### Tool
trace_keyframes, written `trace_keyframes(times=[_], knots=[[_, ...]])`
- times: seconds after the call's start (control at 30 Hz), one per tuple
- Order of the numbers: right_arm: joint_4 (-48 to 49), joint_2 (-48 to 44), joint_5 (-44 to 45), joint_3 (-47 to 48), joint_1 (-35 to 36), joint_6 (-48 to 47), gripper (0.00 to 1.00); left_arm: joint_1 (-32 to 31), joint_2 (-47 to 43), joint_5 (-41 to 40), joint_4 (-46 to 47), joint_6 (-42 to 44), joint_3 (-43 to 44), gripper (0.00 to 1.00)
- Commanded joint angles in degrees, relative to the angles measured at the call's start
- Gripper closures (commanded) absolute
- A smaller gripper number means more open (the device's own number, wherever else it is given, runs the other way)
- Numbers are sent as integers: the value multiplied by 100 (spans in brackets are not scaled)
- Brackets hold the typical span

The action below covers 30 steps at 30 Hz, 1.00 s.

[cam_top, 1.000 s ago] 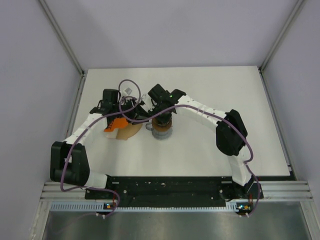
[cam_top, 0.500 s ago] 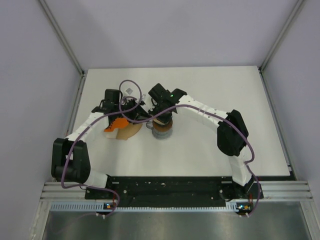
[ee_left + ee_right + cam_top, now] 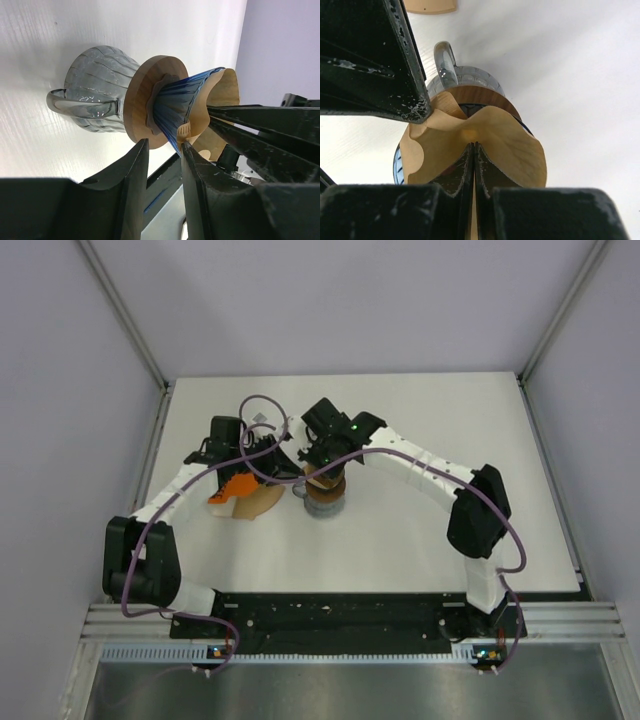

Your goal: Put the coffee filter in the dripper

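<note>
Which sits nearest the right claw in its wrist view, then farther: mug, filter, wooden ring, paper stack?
1. coffee filter, just below the right claw.
2. wooden ring, just behind.
3. mug, beyond the ring.
4. paper stack, top edge.

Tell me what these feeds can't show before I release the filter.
- Left wrist view: the wall of the dripper hides the tip of the coffee filter, so its depth is unknown. Whether the left pincer touches the rim is unclear.
- Right wrist view: the coffee filter, just below the right pincer, covers the dripper's inside.
- Top view: the left pincer and right pincer sit over the dripper and coffee filter, hiding both.
</note>
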Motion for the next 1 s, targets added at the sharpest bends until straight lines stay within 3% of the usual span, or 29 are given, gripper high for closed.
trace_keyframes(times=[0.0, 0.27, 0.97], knots=[[249, -591, 59, 210, -50, -48, 100, 4, -80, -361, -142, 239, 123, 63], [249, -917, 129, 202, -129, -48, 100, 4, -124, -343, -256, 335, 220, 61], [433, -917, -450, -184, -190, 180, 100, 188, -273, -115, -626, 511, 650, 37]])
